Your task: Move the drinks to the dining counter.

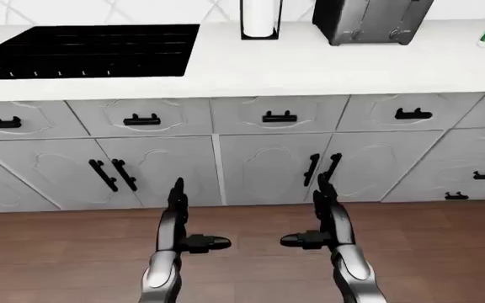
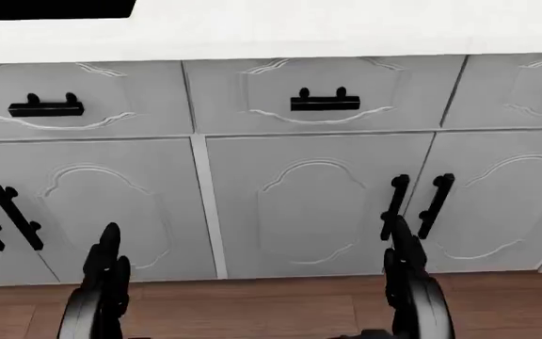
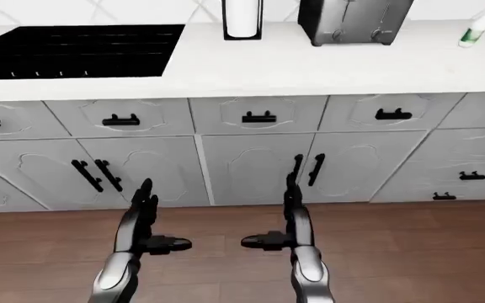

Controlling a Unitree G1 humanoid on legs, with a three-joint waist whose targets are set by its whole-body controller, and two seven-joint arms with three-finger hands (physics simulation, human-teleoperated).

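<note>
Both hands hang low over the wood floor (image 3: pixel 428 252), the left hand (image 1: pixel 178 224) and right hand (image 1: pixel 327 221) with fingers spread and holding nothing (thumbs pointing inward toward each other). A green-and-white bottle (image 3: pixel 476 28) stands on the white counter (image 3: pixel 310 63) at about 2 o'clock from the right hand, well apart, right of the toaster (image 3: pixel 354 20). A black cooktop (image 3: pixel 74 50) lies at 11 o'clock, grey cabinets (image 3: pixel 251 164) below

A white counter (image 1: pixel 310 69) carries a black cooktop (image 1: pixel 91 50), paper towel roll (image 1: pixel 260 17) and toaster (image 1: pixel 372 20) above grey cabinets (image 1: pixel 259 167).
</note>
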